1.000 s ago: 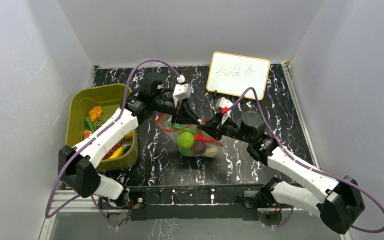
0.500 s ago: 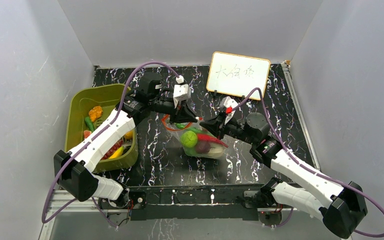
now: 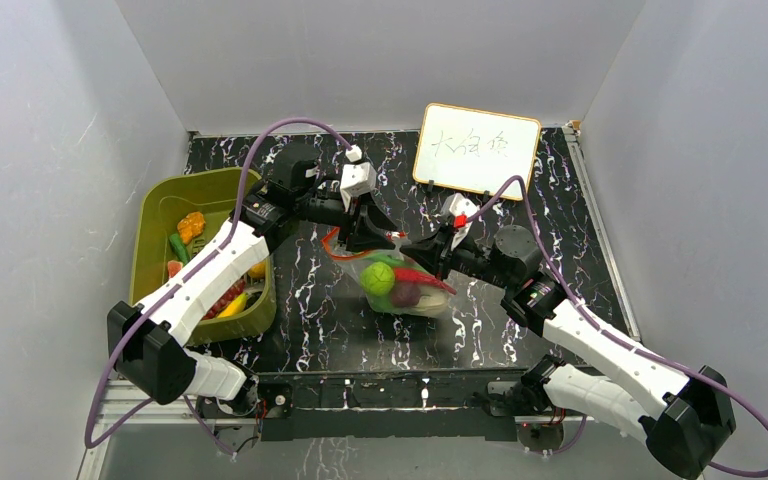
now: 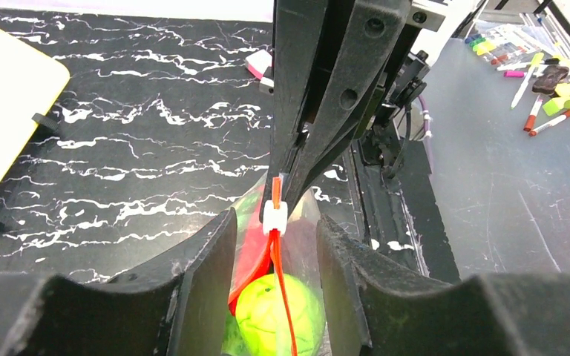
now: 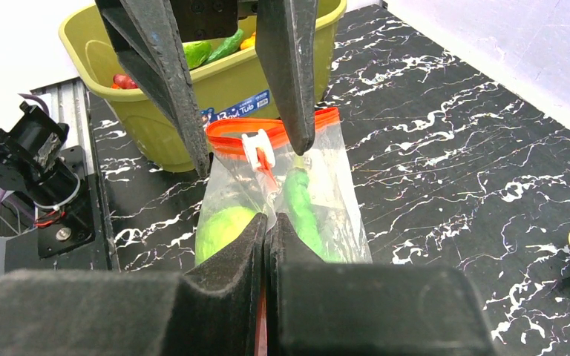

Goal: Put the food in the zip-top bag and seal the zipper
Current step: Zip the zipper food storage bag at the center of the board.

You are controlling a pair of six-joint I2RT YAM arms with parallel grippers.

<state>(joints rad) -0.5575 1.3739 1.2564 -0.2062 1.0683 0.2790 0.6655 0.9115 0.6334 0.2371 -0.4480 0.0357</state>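
While the bag (image 3: 407, 297) sits near the middle of the counter (image 3: 560, 200) with its mouth lifted, its zipper (image 4: 280, 278) runs lengthwise from one end effector to the other. Toy food (image 3: 379, 277) shows inside the bag. Reaching over the green basket (image 3: 156, 203), the left arm bends at the elbow and tips downward. The left end effector (image 4: 274, 226) is parted, straddling the white slider (image 4: 274, 216) without touching it. The right arm stretches low toward the centre, and the right end effector (image 5: 267, 222) is clamped on the zipper.
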